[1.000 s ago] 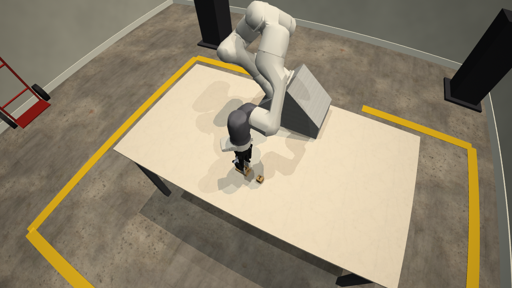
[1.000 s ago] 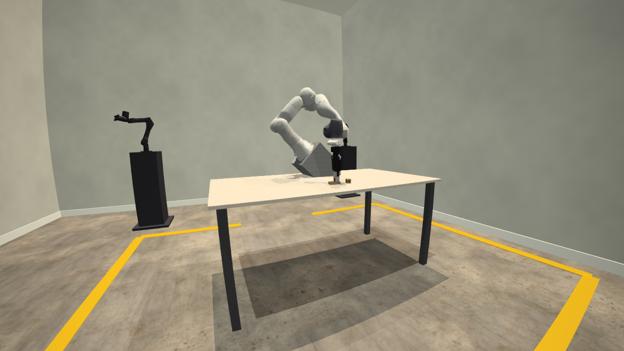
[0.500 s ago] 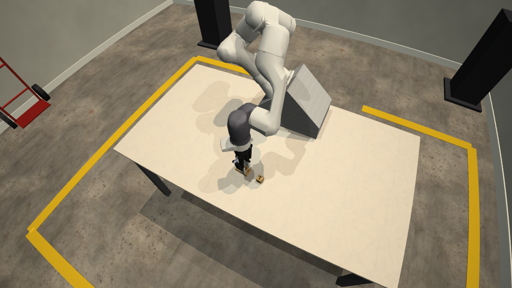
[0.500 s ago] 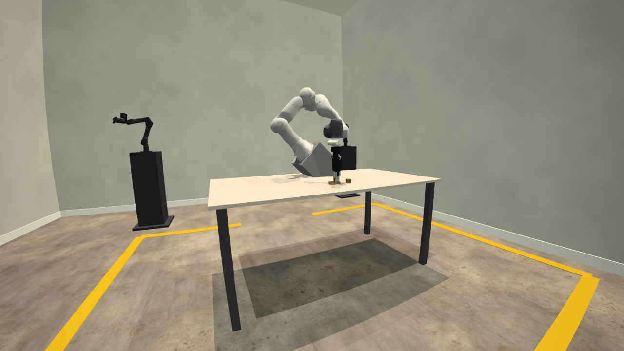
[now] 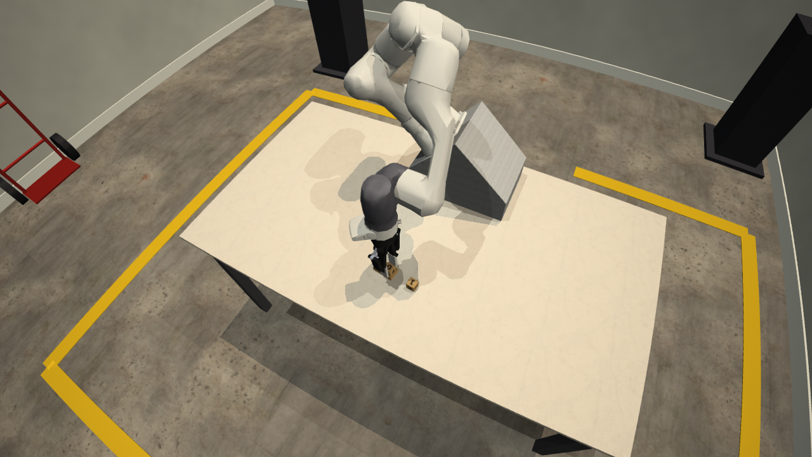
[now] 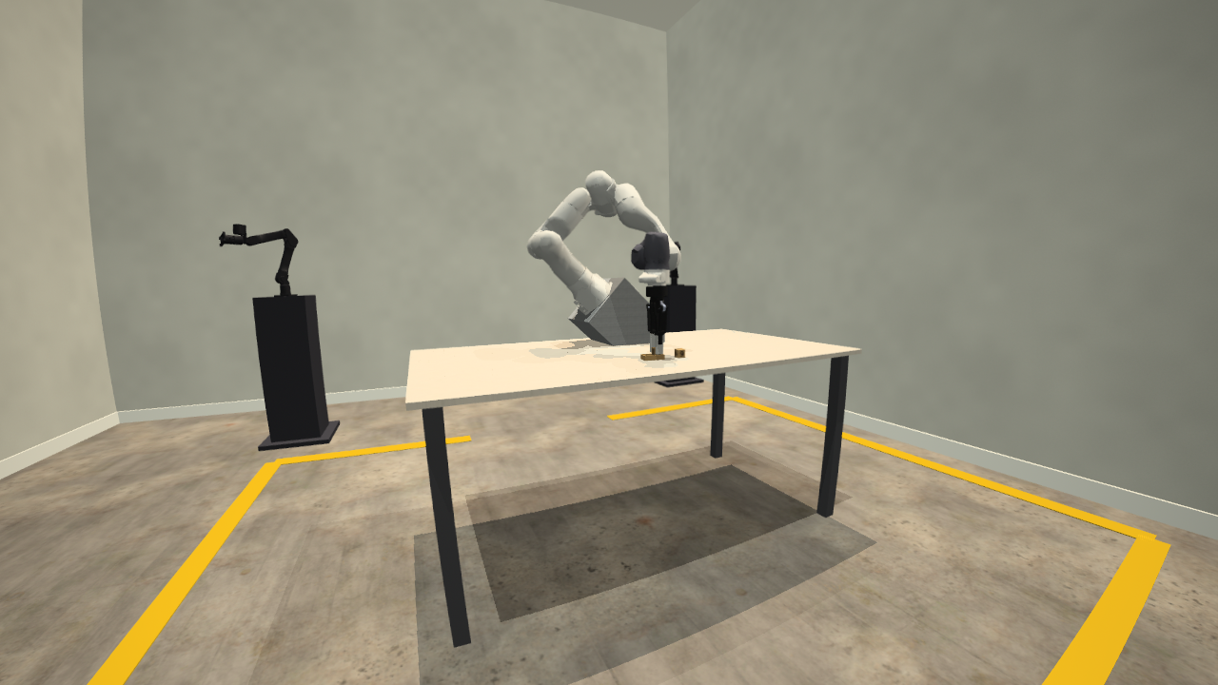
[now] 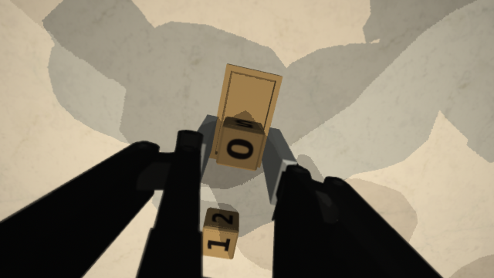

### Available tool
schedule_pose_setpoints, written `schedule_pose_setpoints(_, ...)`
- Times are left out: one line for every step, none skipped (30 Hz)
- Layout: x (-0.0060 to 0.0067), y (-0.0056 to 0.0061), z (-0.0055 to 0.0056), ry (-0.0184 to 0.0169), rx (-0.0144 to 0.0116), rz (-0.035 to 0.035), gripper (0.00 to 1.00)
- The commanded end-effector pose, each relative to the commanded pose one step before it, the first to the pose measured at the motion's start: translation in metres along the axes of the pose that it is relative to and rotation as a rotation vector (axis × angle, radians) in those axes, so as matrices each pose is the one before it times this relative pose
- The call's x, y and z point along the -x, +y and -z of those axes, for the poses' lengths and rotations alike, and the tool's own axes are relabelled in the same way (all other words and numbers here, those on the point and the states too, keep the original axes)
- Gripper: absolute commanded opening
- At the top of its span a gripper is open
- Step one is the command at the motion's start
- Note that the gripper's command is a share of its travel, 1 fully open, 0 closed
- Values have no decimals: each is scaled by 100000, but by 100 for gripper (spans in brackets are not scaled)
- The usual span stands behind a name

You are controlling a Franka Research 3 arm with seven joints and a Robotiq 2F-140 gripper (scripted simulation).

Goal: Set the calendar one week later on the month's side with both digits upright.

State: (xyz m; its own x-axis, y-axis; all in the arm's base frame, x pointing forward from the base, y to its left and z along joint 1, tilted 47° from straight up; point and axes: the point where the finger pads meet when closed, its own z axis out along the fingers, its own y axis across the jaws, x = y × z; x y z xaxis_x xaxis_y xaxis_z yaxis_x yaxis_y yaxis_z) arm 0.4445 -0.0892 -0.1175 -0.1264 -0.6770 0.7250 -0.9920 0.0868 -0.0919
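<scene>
A small wooden tray (image 7: 248, 101) lies flat on the table. A wooden cube (image 7: 240, 144) stands at the tray's near end, with a 0 on top and a 5 on the far side. My gripper (image 7: 240, 138) straddles this cube with its fingers slightly apart, and a narrow gap shows on each side. A second cube (image 7: 220, 232) lies on the table outside the tray, showing 2 and 1. In the top view the gripper (image 5: 386, 262) points straight down over the first cube (image 5: 392, 270), with the second cube (image 5: 412, 284) just to its right. The month's name is not visible.
The arm's grey wedge base (image 5: 482, 162) stands at the table's back. The table's near edge (image 5: 363, 335) is a short way in front of the cubes. Black pedestals (image 5: 760, 96) stand on the floor beyond the table.
</scene>
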Motion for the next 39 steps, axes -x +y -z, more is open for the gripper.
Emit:
schedule_pose_setpoints(119, -70, -10, -165, -220, 601, 28)
schedule_pose_setpoints(0, 0, 0, 0, 0, 0, 28)
schedule_pose_setpoints(0, 0, 0, 0, 0, 0, 28)
schedule_pose_setpoints(0, 0, 0, 0, 0, 0, 28)
schedule_pose_setpoints(0, 0, 0, 0, 0, 0, 28)
schedule_pose_setpoints(0, 0, 0, 0, 0, 0, 28)
schedule_pose_setpoints(0, 0, 0, 0, 0, 0, 28)
schedule_pose_setpoints(0, 0, 0, 0, 0, 0, 28)
schedule_pose_setpoints(0, 0, 0, 0, 0, 0, 28)
schedule_pose_setpoints(0, 0, 0, 0, 0, 0, 28)
schedule_pose_setpoints(0, 0, 3, 0, 0, 0, 28)
schedule_pose_setpoints(0, 0, 20, 0, 0, 0, 28)
schedule_pose_setpoints(0, 0, 50, 0, 0, 0, 28)
schedule_pose_setpoints(0, 0, 90, 0, 0, 0, 28)
schedule_pose_setpoints(0, 0, 138, 0, 0, 0, 28)
schedule_pose_setpoints(0, 1, 189, 0, 1, 0, 28)
schedule_pose_setpoints(0, -1, 245, 0, -1, 0, 28)
schedule_pose_setpoints(0, 1, 299, 0, 1, 0, 28)
schedule_pose_setpoints(0, 0, 352, 0, 0, 0, 28)
schedule_pose_setpoints(0, 0, 402, 0, 0, 0, 28)
schedule_pose_setpoints(0, 0, 446, 0, 0, 0, 28)
schedule_pose_setpoints(0, 0, 0, 0, 0, 0, 28)
schedule_pose_setpoints(0, 0, 0, 0, 0, 0, 28)
schedule_pose_setpoints(0, 0, 485, 0, 0, 0, 28)
schedule_pose_setpoints(0, 0, 516, 0, 0, 0, 28)
schedule_pose_setpoints(0, 0, 539, 0, 0, 0, 28)
schedule_pose_setpoints(0, 0, 554, 0, 0, 0, 28)
schedule_pose_setpoints(0, 0, 559, 0, 0, 0, 28)
schedule_pose_setpoints(0, 0, 555, 0, 0, 0, 28)
schedule_pose_setpoints(0, 0, 540, 0, 0, 0, 28)
schedule_pose_setpoints(0, 0, 517, 0, 0, 0, 28)
schedule_pose_setpoints(0, 0, 484, 0, 0, 0, 28)
schedule_pose_setpoints(0, 0, 442, 0, 0, 0, 28)
schedule_pose_setpoints(0, 0, 393, 0, 0, 0, 28)
schedule_pose_setpoints(0, 0, 338, 0, 0, 0, 28)
schedule_pose_setpoints(0, 0, 279, 0, 0, 0, 28)
schedule_pose_setpoints(0, 0, 219, 0, 0, 0, 28)
schedule_pose_setpoints(0, 0, 159, 0, 0, 0, 28)
schedule_pose_setpoints(0, 0, 0, 0, 0, 0, 28)
